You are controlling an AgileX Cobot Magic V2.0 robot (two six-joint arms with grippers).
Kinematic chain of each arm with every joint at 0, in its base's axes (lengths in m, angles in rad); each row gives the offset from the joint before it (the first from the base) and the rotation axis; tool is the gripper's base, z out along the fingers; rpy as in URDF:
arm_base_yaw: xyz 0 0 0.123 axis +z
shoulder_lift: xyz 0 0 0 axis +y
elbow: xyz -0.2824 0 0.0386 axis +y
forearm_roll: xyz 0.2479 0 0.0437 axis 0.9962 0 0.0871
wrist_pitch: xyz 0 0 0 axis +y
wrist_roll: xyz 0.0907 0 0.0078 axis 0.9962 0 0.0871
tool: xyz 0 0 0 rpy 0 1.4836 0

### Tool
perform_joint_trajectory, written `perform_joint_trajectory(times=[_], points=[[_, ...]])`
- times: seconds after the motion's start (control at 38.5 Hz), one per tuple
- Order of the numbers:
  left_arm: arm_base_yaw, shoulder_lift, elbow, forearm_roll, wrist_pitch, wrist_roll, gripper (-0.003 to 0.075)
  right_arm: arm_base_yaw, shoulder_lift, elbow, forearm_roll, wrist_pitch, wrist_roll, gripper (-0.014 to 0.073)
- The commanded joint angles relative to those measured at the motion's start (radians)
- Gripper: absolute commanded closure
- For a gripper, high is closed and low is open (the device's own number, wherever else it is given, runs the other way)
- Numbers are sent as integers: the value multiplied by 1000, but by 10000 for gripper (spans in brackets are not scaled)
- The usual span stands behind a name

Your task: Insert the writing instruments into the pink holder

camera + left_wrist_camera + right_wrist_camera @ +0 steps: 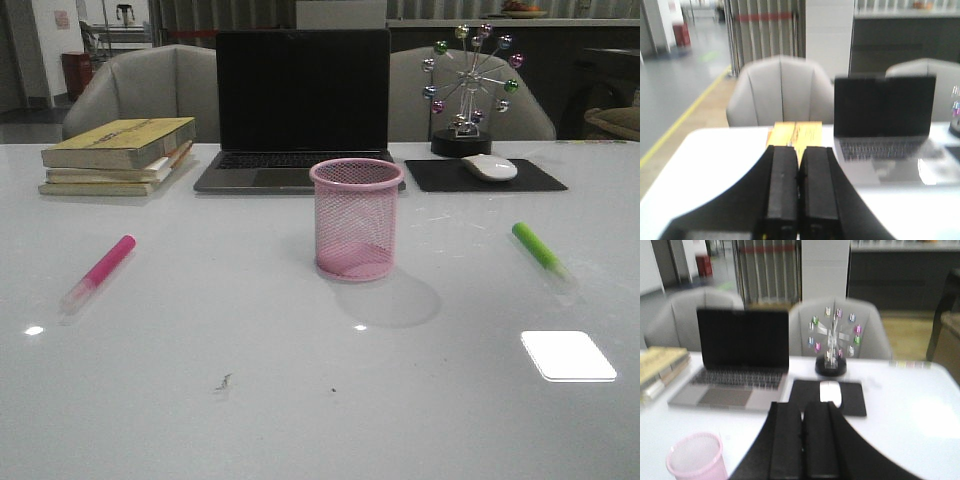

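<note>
- Office surroundings frame everything: grey upholstered chairs (pixel 150 85) behind a glossy white tabletop (pixel 250 400), dim floor and shutters further back in the wrist views.
- Left claw (pixel 798 195) fills the lower centre of its wrist view, its two black pads pressed together with nothing between them; the right claw (pixel 801 445) sits the same way, closed and empty, in the lower centre of its own view.
- Neither claw shows in the front view, so both appear held back from the work area; no step of the task looks begun.
- Pink wire-mesh cylindrical holder (pixel 356 220) stands upright at the frame's centre, empty as far as the mesh lets me see; it also peeks into the lower left of the right wrist view.
- Bright pink highlighter with a clear cap (pixel 98 273) lies flat at mid-left, well apart from the holder; the lime green highlighter with a clear cap (pixel 542 254) lies flat at mid-right, equally apart.
- Next move, as I judge it: open one claw, lower it over the marker on its own side, and grip across the barrel.
- Beyond them, along the upper part of the frame: stacked yellow books (pixel 118 155), an open black-screened laptop (pixel 300 110), a white mouse (pixel 489 167) on a black pad (pixel 485 176), a beaded ferris-wheel ornament (pixel 468 90).
- Bright lamp reflection (pixel 568 355) glares at lower right.
</note>
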Motion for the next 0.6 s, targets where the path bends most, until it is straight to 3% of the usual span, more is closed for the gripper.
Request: perform_joint_trajectory(times=[0.0,0.21,0.26,0.34,0.44,0.49,0.57], points=[[2,74,-35,-13,-82,-5,621,-4,84,-32,-13,-75,-8,545],[2,201,-35,-57,-120,-5,614,-4,257,-32,-12,-58,-8,540],[2,221,-35,-57,-120,-5,595,-4,286,-32,-12,-47,-8,503],[2,242,-35,-57,-120,-5,512,-4,315,-32,-12,-33,-8,387],[2,268,-35,-57,-120,-5,320,-4,342,-32,-12,-34,-8,188],[2,275,-35,-57,-122,-5,268,-4,349,-32,-12,-36,-8,150],[2,288,-35,-57,-124,-5,262,-4,352,-32,-12,-36,-8,142]])
